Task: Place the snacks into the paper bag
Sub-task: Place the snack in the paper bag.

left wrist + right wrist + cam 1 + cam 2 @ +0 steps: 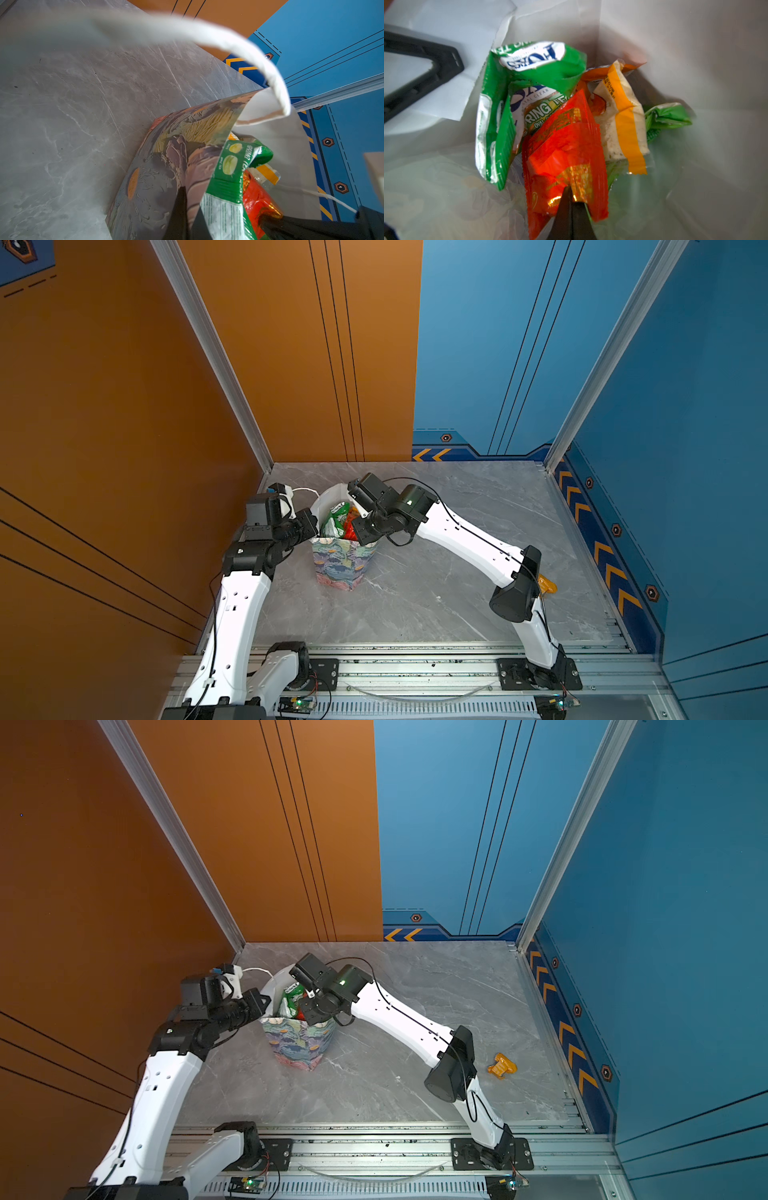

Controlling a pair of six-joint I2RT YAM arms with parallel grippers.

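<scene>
The paper bag (345, 564) (297, 1044) stands upright at the table's left middle, floral outside, white inside (695, 62). My left gripper (311, 523) (190, 199) is shut on its left rim, one finger outside the wall and one inside. My right gripper (359, 536) (570, 195) reaches in from the right rim, shut on the small red packet (562, 153) (255, 199). Beside it in the bag lie a green-white packet (529, 68) (228, 166), a yellow-orange striped packet (623, 116) and a green packet (668, 116). A small orange packet (503, 1065) lies on the table at the right.
A white cord handle (207, 33) (305, 490) arches over the left gripper. The right arm's elbow (515, 589) hangs over the table beside the orange packet. Orange and blue walls close off the table's left, back and right. A metal rail (415, 672) runs along the front.
</scene>
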